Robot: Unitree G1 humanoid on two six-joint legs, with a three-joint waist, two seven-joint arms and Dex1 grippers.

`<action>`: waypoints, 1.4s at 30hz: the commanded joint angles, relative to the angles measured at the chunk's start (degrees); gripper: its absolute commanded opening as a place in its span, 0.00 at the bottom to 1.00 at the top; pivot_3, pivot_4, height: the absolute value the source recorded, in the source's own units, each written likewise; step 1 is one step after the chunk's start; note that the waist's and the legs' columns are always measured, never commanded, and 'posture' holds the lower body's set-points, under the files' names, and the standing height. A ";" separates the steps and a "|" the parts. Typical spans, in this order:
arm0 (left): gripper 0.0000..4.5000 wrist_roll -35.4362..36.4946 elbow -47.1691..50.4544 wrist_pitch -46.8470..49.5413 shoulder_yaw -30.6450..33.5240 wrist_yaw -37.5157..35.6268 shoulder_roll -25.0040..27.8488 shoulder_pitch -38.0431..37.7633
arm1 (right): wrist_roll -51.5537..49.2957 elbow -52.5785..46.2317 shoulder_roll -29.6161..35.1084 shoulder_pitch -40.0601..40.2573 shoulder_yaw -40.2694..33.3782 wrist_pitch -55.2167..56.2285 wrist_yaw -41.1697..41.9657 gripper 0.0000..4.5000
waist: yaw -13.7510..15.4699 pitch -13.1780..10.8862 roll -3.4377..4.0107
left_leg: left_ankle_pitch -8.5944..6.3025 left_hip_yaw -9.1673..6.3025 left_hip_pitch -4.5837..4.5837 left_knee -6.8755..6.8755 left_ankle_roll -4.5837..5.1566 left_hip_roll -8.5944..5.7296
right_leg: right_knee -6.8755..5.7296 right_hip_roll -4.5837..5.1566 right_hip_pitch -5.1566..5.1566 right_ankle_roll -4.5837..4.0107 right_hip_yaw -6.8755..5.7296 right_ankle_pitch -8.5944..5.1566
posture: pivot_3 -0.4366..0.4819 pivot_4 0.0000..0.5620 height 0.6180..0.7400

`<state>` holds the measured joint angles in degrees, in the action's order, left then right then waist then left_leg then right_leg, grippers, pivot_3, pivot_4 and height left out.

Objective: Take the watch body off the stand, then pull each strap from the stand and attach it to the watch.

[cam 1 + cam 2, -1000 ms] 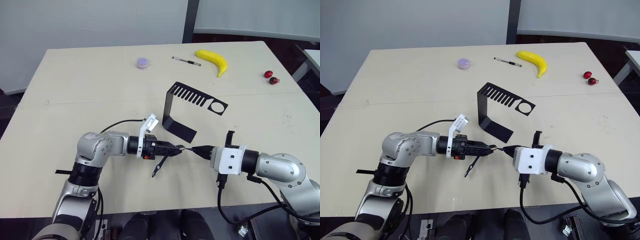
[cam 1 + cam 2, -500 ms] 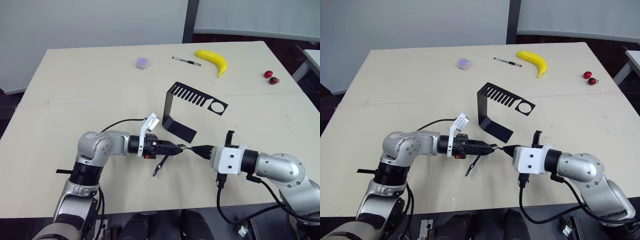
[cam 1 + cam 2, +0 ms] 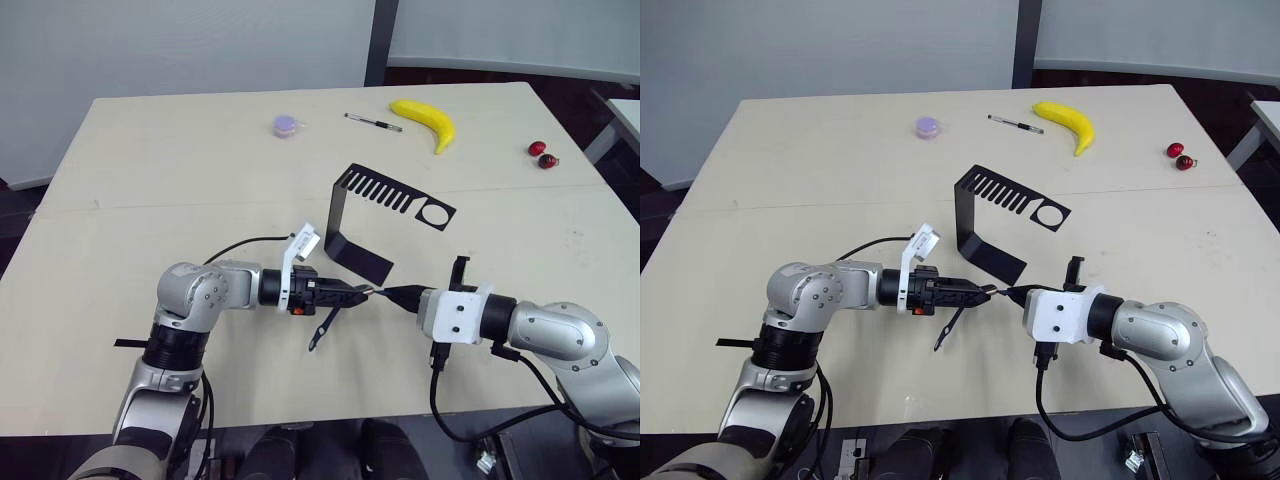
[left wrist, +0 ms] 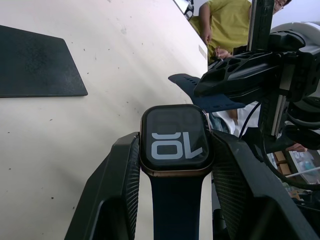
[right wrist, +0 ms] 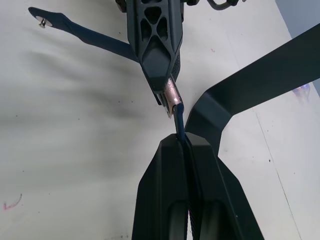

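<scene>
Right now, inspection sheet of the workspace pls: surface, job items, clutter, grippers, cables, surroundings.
Surface: beige table, a seam running across it.
Job's things: stand upright mid-table, slots bare. Watch body clamped by the left gripper, first strap already on it and hanging down. Second strap pinched by the right gripper, its end at the watch's rim.
Clutter: banana, pen, purple disc, cherries, all at the far side.
Grippers: left half open on the watch, right shut, tips meeting in front of the stand.
Cables: black cable looped at the left wrist, another under the right.
Surroundings: person in yellow shirt behind.
</scene>
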<state>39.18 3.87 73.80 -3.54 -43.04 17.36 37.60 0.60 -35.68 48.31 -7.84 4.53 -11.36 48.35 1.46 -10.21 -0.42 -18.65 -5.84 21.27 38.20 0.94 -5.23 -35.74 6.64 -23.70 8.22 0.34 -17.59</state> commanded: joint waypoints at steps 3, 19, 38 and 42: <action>0.35 2.56 3.50 -0.40 -0.87 -0.78 -1.54 0.57 | -0.36 -2.14 -0.84 -1.24 1.36 0.53 0.46 0.00 | -0.01 0.00 0.00 | 0.00 0.00 0.00 0.00 0.00 0.00 | 0.00 0.00 0.00 0.00 0.00 0.00 | 0.48 0.27 1.00; 0.35 2.73 5.28 -0.12 -1.48 -0.55 -2.01 -0.40 | 0.38 -0.88 -1.02 -2.17 2.00 0.33 0.28 0.00 | -0.02 0.00 0.00 | 0.00 0.00 0.00 0.00 0.00 0.00 | 0.00 0.00 0.00 0.00 0.00 0.00 | 0.48 0.27 1.00; 0.35 3.18 5.89 0.71 -1.23 -0.13 -2.78 -0.13 | 1.17 -0.32 -1.70 -2.87 2.20 0.05 0.20 0.00 | -0.02 0.00 0.00 | 0.00 0.00 0.00 0.00 0.00 0.00 | 0.00 0.00 0.00 0.00 0.00 0.00 | 0.48 0.27 1.00; 0.35 3.21 5.76 0.78 -1.02 -0.02 -2.84 0.05 | 1.11 -0.13 -1.71 -3.14 2.25 -0.03 0.25 0.00 | -0.02 0.00 0.00 | 0.00 0.00 0.00 0.00 0.00 0.00 | 0.00 0.00 0.00 0.00 0.00 0.00 | 0.48 0.27 1.00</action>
<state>39.18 6.36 74.36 -3.27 -42.09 16.23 36.90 2.29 -33.89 47.42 -9.84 6.25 -12.17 48.36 1.44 -10.21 -0.41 -18.65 -5.84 21.27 38.20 0.94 -5.23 -35.74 6.64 -23.70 8.22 0.35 -17.59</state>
